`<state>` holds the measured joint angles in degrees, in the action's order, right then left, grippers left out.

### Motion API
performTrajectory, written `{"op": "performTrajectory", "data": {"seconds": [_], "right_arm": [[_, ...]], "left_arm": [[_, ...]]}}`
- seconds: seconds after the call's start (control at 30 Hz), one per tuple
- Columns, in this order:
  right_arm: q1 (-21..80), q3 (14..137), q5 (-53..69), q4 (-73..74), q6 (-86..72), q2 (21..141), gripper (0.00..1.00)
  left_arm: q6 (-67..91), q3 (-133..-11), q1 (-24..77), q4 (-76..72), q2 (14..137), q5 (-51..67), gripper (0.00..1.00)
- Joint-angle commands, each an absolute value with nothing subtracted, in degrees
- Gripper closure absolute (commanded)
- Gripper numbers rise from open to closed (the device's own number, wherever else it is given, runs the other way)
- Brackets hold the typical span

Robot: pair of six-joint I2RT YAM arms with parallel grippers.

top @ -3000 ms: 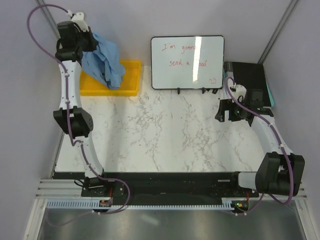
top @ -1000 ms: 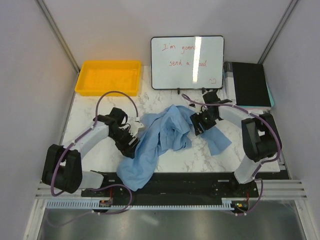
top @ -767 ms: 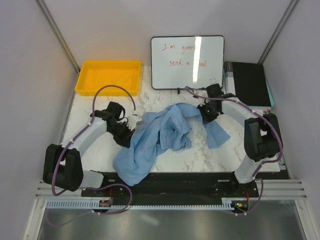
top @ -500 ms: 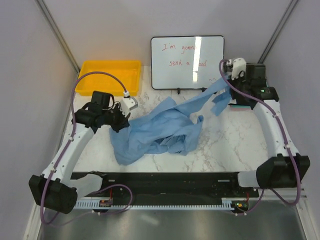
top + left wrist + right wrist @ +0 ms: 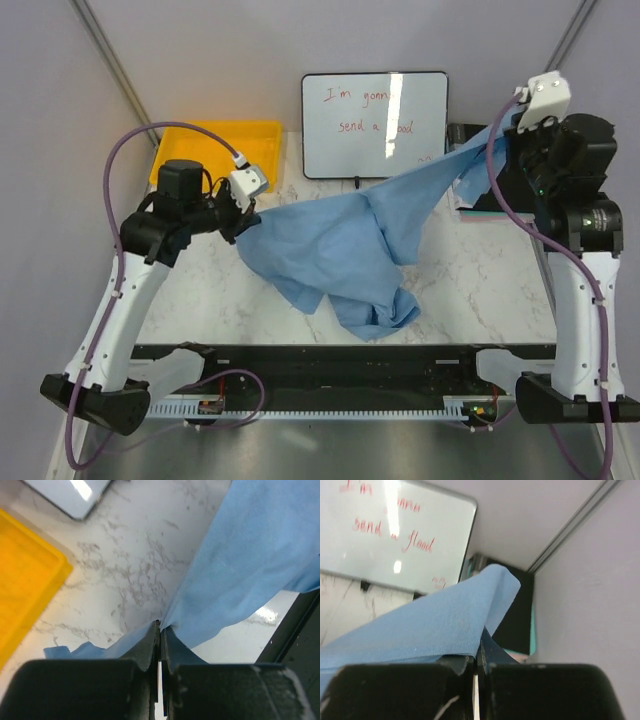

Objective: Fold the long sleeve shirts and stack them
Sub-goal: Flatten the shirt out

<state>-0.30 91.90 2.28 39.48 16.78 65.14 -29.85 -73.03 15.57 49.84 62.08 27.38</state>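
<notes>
Shirt (image 5: 345,240) spans between left gripper (image 5: 243,215) and right gripper (image 5: 497,142), above table (image 5: 480,290). Lowest fold near front edge, right of centre. Tray (image 5: 215,135) rear left; whiteboard (image 5: 375,120) just right of it.

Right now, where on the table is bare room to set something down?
Bare marble: right of the shirt toward the right arm, and front-left between shirt and left arm. Crowded: the middle under the shirt, the back by tray and whiteboard.

A whiteboard (image 5: 375,125) with red writing stands on the marble table (image 5: 470,290), a yellow tray (image 5: 215,138) left of it, a black box (image 5: 519,616) right of it.
</notes>
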Motion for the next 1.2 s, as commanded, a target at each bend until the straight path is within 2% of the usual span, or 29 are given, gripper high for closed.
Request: {"op": "performTrajectory", "data": {"seconds": [0.0, 0.17, 0.27, 0.47, 0.63, 0.7, 0.8, 0.93, 1.03, 1.17], "right_arm": [[-1.6, 106.0, -10.4, 33.2, 14.2, 62.2, 1.00], [-1.5, 119.0, -16.2, 31.4, 13.8, 60.6, 1.00], [-1.5, 123.8, -18.6, 30.3, 14.1, 58.5, 1.00], [-1.6, 132.4, -22.9, 26.7, 19.1, 54.1, 1.00], [-1.9, 136.6, -18.8, 18.8, 21.9, 52.1, 1.00], [-2.3, 135.8, -16.5, 18.1, 22.8, 52.6, 1.00], [-2.4, 127.4, -14.1, 18.6, 22.3, 52.6, 1.00], [-2.3, 108.8, -8.3, 15.8, 23.6, 55.5, 1.00], [-2.3, 100.0, -2.6, 9.3, 23.9, 61.2, 1.00], [-0.4, 96.8, 0.8, 3.3, 23.6, 75.2, 1.00]], "left_arm": [[-26.5, -85.8, 19.7, 53.7, 60.6, 29.6, 0.98], [-20.5, -98.5, 25.2, 58.1, 61.0, 36.4, 0.98], [-18.4, -103.6, 25.3, 59.5, 59.9, 41.6, 0.98], [-15.2, -117.6, 25.2, 59.6, 58.0, 41.8, 0.98], [-13.8, -123.8, 23.7, 59.2, 56.6, 42.0, 0.98], [-12.1, -121.6, 23.2, 58.8, 55.6, 41.7, 0.98], [-11.7, -114.6, 23.2, 58.6, 55.8, 38.5, 0.98], [-10.7, -100.5, 23.2, 55.2, 59.1, 31.9, 0.98], [-9.3, -90.1, 23.2, 50.6, 62.5, 28.1, 0.98], [-12.1, -77.2, 23.1, 46.0, 67.8, 20.7, 0.98]]}}
